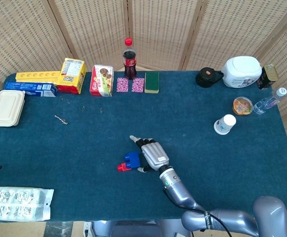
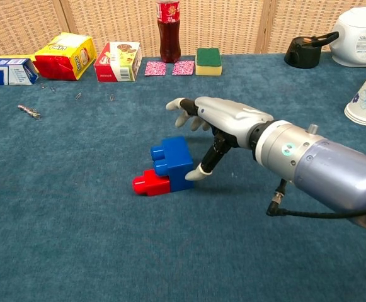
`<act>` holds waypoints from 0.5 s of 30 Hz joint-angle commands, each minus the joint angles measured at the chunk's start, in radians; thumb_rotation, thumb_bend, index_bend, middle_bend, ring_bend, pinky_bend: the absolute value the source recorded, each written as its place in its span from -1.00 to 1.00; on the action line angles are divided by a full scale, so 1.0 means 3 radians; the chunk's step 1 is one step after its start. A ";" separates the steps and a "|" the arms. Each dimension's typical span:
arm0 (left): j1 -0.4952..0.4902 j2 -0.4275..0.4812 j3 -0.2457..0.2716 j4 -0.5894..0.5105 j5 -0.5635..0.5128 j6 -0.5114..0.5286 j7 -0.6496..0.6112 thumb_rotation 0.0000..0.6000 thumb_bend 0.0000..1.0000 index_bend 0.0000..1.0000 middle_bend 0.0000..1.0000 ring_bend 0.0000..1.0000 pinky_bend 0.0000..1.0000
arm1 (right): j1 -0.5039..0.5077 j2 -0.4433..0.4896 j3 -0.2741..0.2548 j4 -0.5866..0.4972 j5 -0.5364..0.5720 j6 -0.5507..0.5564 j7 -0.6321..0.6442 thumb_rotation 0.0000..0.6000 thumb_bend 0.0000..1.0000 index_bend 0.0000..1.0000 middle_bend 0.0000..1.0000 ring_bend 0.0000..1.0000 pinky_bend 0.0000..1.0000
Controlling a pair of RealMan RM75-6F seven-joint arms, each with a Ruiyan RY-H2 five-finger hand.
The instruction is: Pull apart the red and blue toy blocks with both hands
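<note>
Along the left edge of the head view lie a clear plastic packet (image 1: 16, 203) at the bottom and a cream lidded food box (image 1: 6, 108) higher up, with a blue carton (image 1: 30, 89) and a yellow tray (image 1: 37, 76) behind it near the back of the blue cloth-covered table (image 1: 192, 113). Moving right, a yellow Lipo box (image 1: 73, 75) and a red biscuit box (image 1: 101, 80) stand at the upper left, a few small metal bits lying just before them. A cola bottle (image 1: 129, 58) rises upright at the top centre, two pink patterned squares (image 1: 130, 85) and a green sponge (image 1: 151, 82) at its foot. In the lower centre of the frame sits the blue toy block (image 2: 173, 163), joined to the red toy block (image 2: 150, 184), which juts out at its lower left; the pair rests on the cloth. The right hand (image 2: 217, 123) hovers just right of the blue block, fingers (image 2: 181, 108) spread above and past it, grasping nothing, while the thumb tip touches or nearly touches the block's right side. The left hand shows only in part, at the head view's left edge. Farther right stand a black lidded pot (image 1: 208, 77), a paper cup (image 1: 225, 124), a white cooker (image 1: 241, 71), a small round tub (image 1: 242, 105) and a water bottle (image 1: 270, 101) at the right edge.
</note>
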 commanded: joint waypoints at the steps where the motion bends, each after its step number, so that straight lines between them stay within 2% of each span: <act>1: -0.0003 0.0007 -0.0002 -0.0024 0.0000 0.0003 0.0024 0.54 -0.74 -0.62 -0.47 -0.65 -0.53 | -0.0006 0.0020 -0.0003 0.0005 -0.0030 -0.0012 0.0055 1.00 -0.69 -0.81 -0.49 -0.43 -0.53; 6: -0.0006 0.0014 -0.0003 -0.0061 0.0006 0.0007 0.0054 0.56 -0.74 -0.62 -0.47 -0.65 -0.53 | -0.0002 0.0053 -0.0041 -0.0025 -0.0034 -0.0077 0.0080 1.00 -0.58 -0.57 -0.33 -0.24 -0.35; 15: 0.0022 0.0036 0.0001 -0.0073 -0.0017 0.0024 0.0052 0.54 -0.74 -0.62 -0.47 -0.65 -0.53 | 0.0042 0.0001 -0.0029 0.0033 0.0020 -0.0142 0.0099 1.00 -0.58 -0.39 -0.27 -0.18 -0.30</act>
